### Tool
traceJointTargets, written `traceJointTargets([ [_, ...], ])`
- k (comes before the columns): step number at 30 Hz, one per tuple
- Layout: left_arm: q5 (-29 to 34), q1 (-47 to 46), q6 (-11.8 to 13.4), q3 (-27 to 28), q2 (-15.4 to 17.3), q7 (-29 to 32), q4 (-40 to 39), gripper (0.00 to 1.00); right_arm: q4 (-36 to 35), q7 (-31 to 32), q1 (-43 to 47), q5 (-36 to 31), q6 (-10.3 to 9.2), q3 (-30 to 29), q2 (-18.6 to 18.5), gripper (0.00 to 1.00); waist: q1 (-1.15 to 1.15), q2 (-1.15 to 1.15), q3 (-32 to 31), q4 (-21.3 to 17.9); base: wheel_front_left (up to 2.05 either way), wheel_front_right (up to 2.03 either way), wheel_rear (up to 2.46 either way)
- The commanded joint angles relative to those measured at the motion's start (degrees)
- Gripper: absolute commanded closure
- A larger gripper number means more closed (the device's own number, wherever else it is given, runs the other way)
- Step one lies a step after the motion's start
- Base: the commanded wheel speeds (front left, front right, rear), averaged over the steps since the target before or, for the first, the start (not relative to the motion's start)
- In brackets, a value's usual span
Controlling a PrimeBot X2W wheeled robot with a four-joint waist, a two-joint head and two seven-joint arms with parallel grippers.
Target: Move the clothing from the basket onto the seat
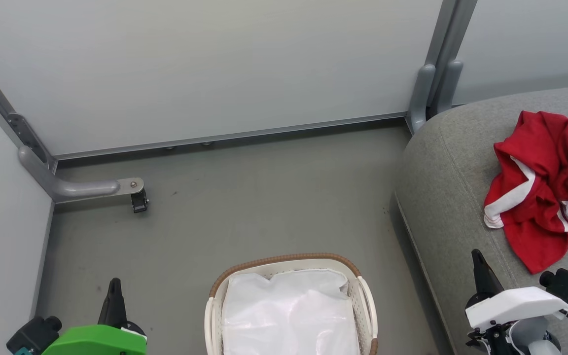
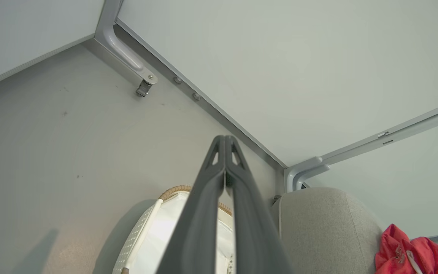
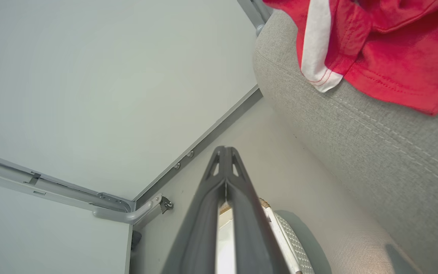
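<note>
Seems done: red clothing (image 1: 545, 187) on the seat (image 1: 451, 197), only lining (image 1: 289, 315) in the basket (image 1: 284, 258). Left claw (image 1: 115, 283) and right claw (image 1: 477, 255) pinched shut, empty. Needs no more grabbing.

The oval white perforated plastic basket (image 1: 284, 259) with a brown woven rim stands upright on the grey floor (image 1: 264, 197), its crumpled white lining (image 1: 289, 315) showing inside. Just to its right, the large grey woven-fabric seat (image 1: 442, 197) bears a crumpled red garment (image 1: 545, 197) with white stripes.

Red, white-striped garment (image 1: 545, 192); grey seat (image 1: 442, 197); white, brown-rimmed basket (image 1: 286, 260)
</note>
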Motion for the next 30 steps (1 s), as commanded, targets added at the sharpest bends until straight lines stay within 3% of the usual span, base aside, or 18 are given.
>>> traceJointTargets([
  [1,-1.9,-2.0,-0.3,0.4,0.3,0.3,-1.0,1.00,-1.0,0.5,-1.3,1.9,-0.03,-0.3,-0.4,1.00,0.00,0.00,0.0,0.0,0.00,0.00,0.00],
  [30,-19.9,-4.2,-1.4,2.4,0.4,5.3,-2.6,1.00,-3.4,5.5,-1.6,21.5,-0.04,-2.0,-0.5,1.00,0.00,0.00,-0.3,-0.5,0.00,0.00,0.00],
])
